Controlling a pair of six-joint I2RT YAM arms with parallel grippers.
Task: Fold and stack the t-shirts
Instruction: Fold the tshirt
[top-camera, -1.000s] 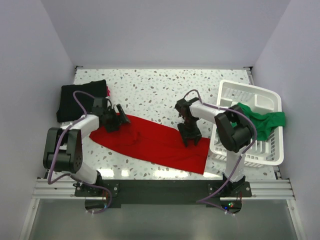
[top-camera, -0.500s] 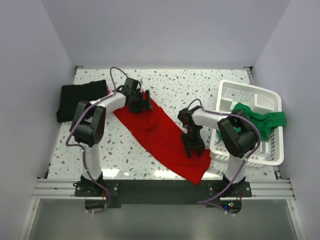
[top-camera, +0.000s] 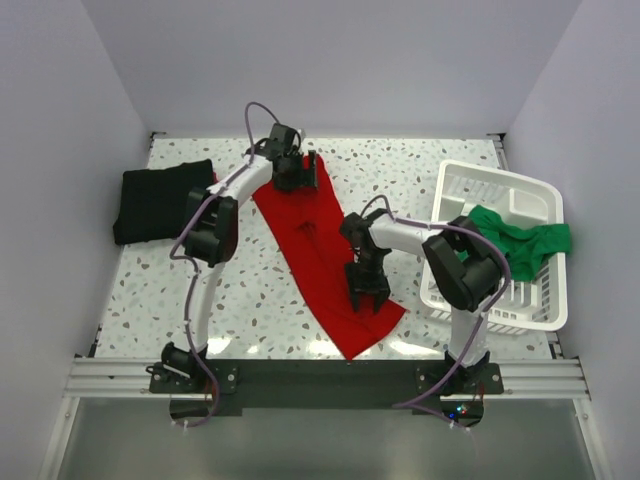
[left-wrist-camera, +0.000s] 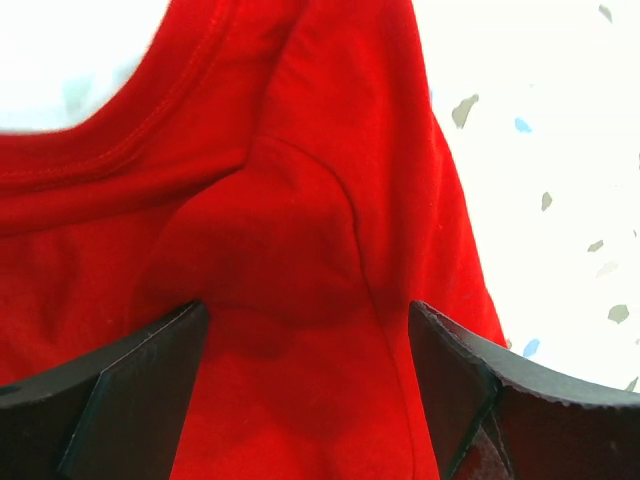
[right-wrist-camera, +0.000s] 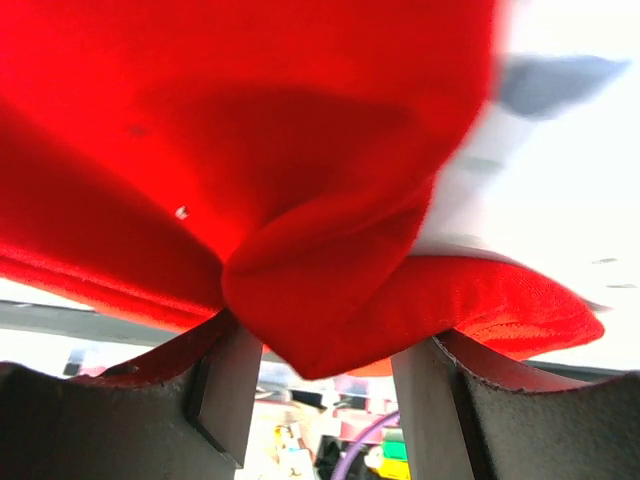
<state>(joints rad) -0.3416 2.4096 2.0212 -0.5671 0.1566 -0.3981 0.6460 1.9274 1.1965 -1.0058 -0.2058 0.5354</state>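
Observation:
The red t-shirt (top-camera: 322, 255) is stretched in a long band from the far middle of the table to the near edge. My left gripper (top-camera: 293, 178) is shut on its far end near the collar; in the left wrist view a raised fold of red cloth (left-wrist-camera: 290, 250) sits between the fingers (left-wrist-camera: 150, 390). My right gripper (top-camera: 366, 292) is shut on a bunched fold at the near end (right-wrist-camera: 320, 300), down on the table. The black t-shirt (top-camera: 162, 200) lies folded at the far left. The green t-shirt (top-camera: 522, 240) hangs over the basket's rim.
The white slatted basket (top-camera: 497, 300) stands at the right edge, close to my right arm. The speckled tabletop (top-camera: 400, 180) shows between the red shirt and the basket. White walls close in the left, far and right sides.
My left gripper has swung from the left side to the far middle, dragging the red shirt's end with it. The shirt turned from lying across to running lengthwise. My right gripper shifted slightly nearer.

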